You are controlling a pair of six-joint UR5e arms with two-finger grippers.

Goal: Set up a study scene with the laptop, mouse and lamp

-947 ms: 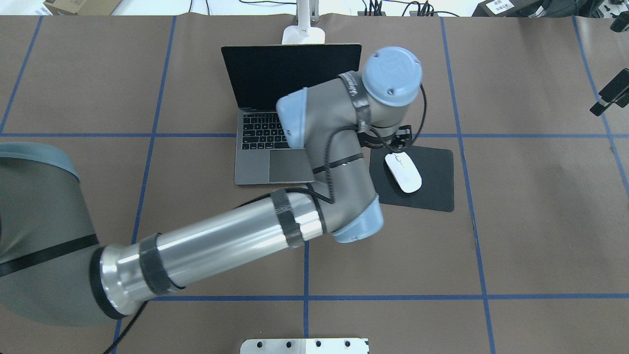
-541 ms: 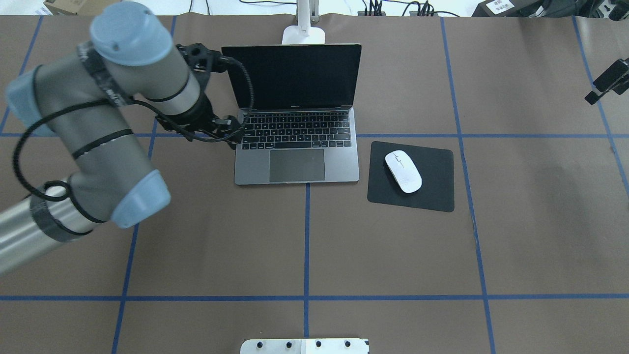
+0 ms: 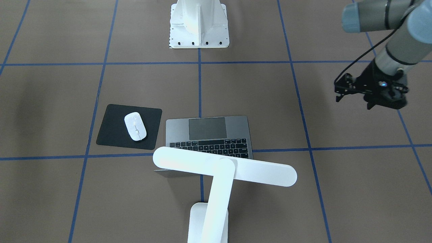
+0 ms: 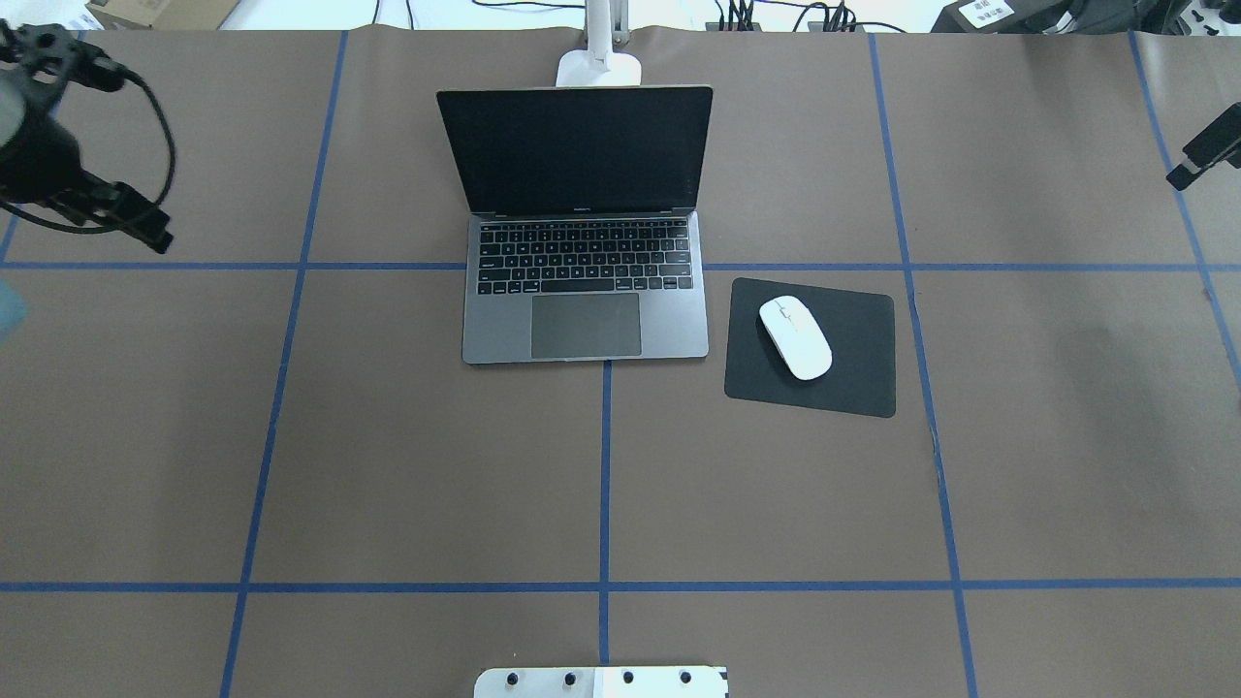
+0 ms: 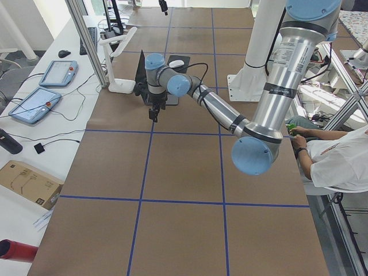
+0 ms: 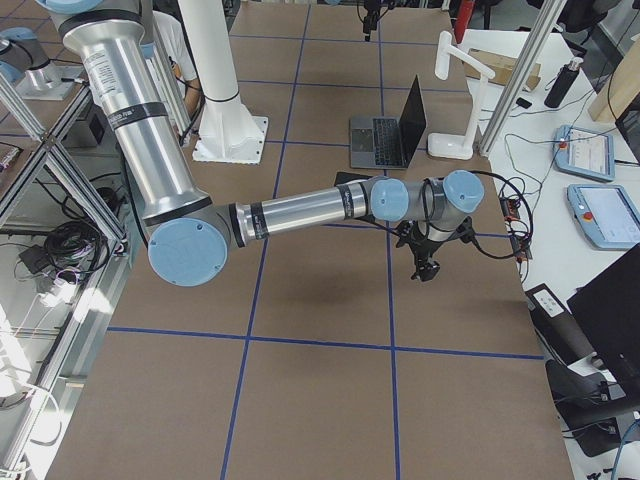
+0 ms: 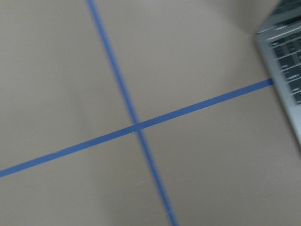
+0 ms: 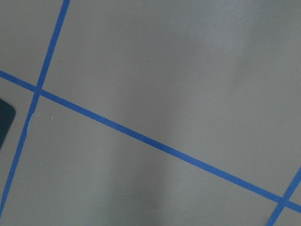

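Observation:
The open laptop (image 4: 591, 320) sits at the table's far middle, screen dark; it also shows in the front view (image 3: 236, 130). The white mouse (image 4: 795, 337) lies on a black pad (image 4: 853, 378) to the laptop's right, also in the front view (image 3: 135, 126). The white lamp stands behind the laptop, its base (image 4: 598, 68) at the far edge and its bar head (image 3: 263, 173) over the lid. My left gripper (image 4: 145, 228) hangs above bare table far to the left, holding nothing; its jaws are unclear. My right gripper (image 4: 1188, 173) is at the far right edge, jaws unclear.
The white bolted pedestal (image 3: 199, 37) stands at the near edge of the table by the robot. Blue tape lines (image 4: 605, 465) grid the brown cover. Tablets and cables (image 5: 40, 98) lie on a bench beyond the lamp side.
My left arm swung from above the mouse, across the laptop, to the table's far left. The mouse stayed on the pad. The right gripper barely moved.

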